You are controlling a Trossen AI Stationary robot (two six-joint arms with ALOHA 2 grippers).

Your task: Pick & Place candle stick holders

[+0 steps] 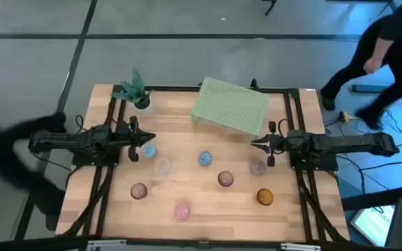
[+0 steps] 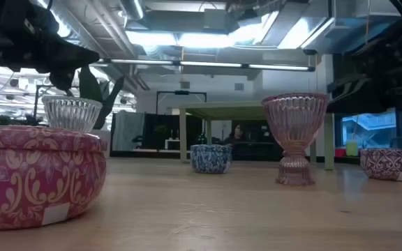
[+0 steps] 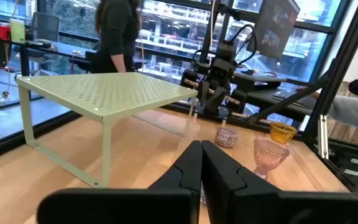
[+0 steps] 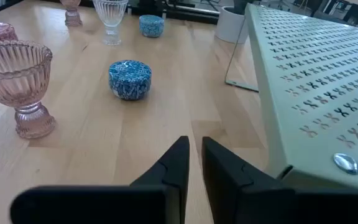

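Observation:
Several small candle stick holders stand on the wooden table in front of the green rack (image 1: 229,106): a blue one (image 1: 148,150), a clear one (image 1: 162,166), a speckled blue one (image 1: 205,159), a pink goblet (image 1: 225,179), a purple one (image 1: 258,166), an amber one (image 1: 264,197), a brownish one (image 1: 139,190) and a pink one (image 1: 181,210). My left gripper (image 1: 152,137) hovers shut just beyond the blue holder, pointing toward the table's right. My right gripper (image 1: 254,143) hovers by the rack's right front leg above the purple holder, its fingertips (image 4: 194,144) nearly together and holding nothing.
A small white pot with a green plant (image 1: 137,94) stands at the far left corner. The rack's perforated top (image 4: 316,81) and thin legs lie close beside my right gripper. A person walks on the floor beyond the table's far right (image 1: 375,56).

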